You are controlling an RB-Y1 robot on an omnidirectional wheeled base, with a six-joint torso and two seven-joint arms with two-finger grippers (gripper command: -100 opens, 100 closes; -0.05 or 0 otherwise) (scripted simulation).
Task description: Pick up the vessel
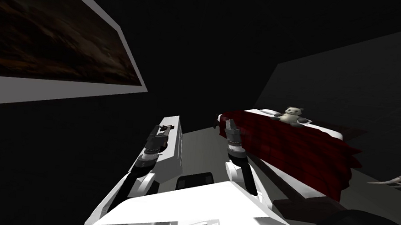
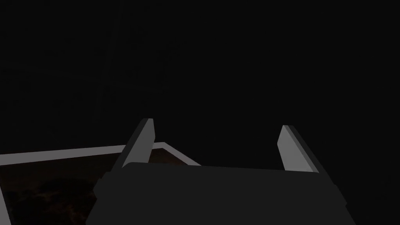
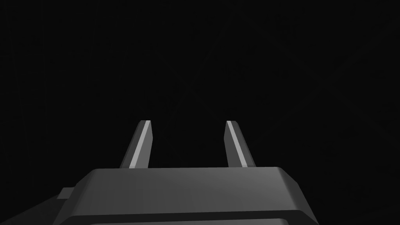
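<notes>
Dim bedroom, seen from the head and both wrists. The bed (image 1: 331, 132) serves as landmark: a red blanket (image 1: 297, 150) drapes most of it and hangs over its near side, and a panda toy (image 1: 292, 116) sits at its far end, on the white part beyond the blanket. Left of the bed, across a strip of grey floor, stands a long white unit (image 1: 175, 150) running roughly parallel to it. Farther left of the bed, a framed picture (image 1: 41, 34) with a pale border hangs on the dark wall.

The left gripper (image 1: 167, 127) is held over the white unit; in its wrist view its fingers (image 2: 142, 144) stand wide apart, released, with a corner of the framed picture behind one of them. The right gripper (image 1: 229, 123) is raised before the bed's blanket corner nearest the white unit; its fingers (image 3: 140, 144) are parted, grasping nothing, against darkness.

Where the vessel stands relative to the bed cannot be told.
</notes>
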